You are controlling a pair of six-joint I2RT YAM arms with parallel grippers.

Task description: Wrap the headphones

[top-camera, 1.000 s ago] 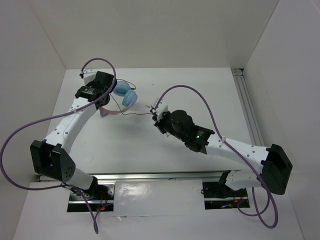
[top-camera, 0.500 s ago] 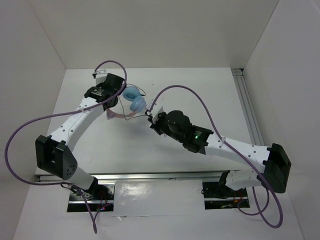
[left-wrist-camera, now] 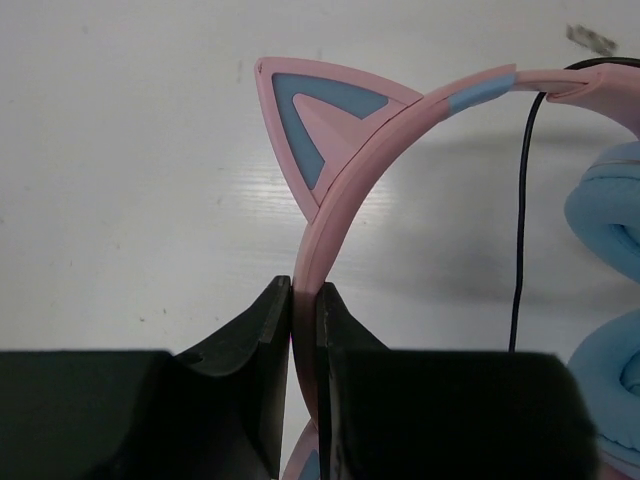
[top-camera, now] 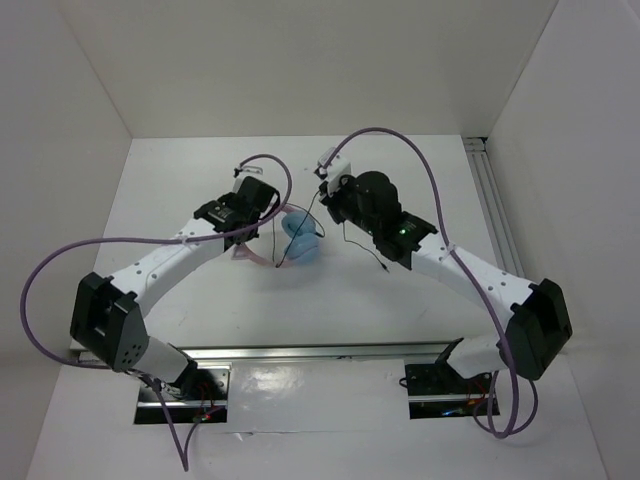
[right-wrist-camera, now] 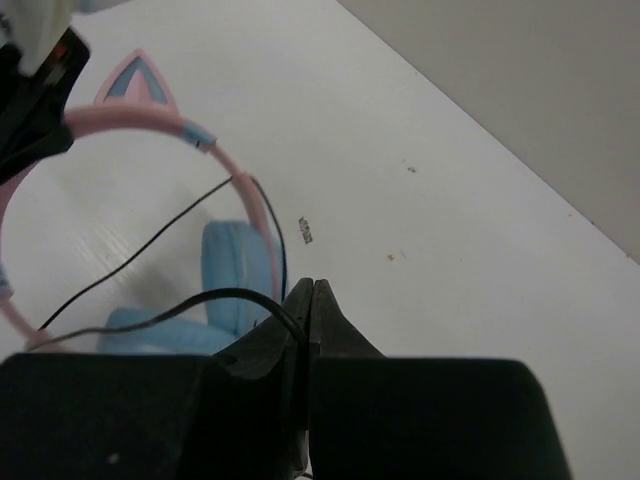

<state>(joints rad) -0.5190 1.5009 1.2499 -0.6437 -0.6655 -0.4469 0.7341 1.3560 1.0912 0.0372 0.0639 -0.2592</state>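
Observation:
The headphones (top-camera: 301,240) sit mid-table: pink cat-ear headband (left-wrist-camera: 345,170), light-blue ear cups (left-wrist-camera: 607,210) and a thin black cord (left-wrist-camera: 519,240). My left gripper (left-wrist-camera: 304,288) is shut on the headband just below one cat ear; in the top view (top-camera: 262,232) it is just left of the cups. My right gripper (right-wrist-camera: 306,288) is shut on the cord (right-wrist-camera: 215,296) and stands behind and right of the ear cups (right-wrist-camera: 236,268), as the top view (top-camera: 323,198) shows. The cord's loose tail (top-camera: 362,250) trails toward the right.
White walls close the table on the left, far and right sides. A metal rail (top-camera: 495,215) runs along the right edge. Purple robot cables (top-camera: 405,165) arch over both arms. The two wrists are close together above the table's middle.
My left gripper has carried the headphones right and nearer, toward the table's middle. My right gripper has swung away to the far side with the cord, now behind the ear cups.

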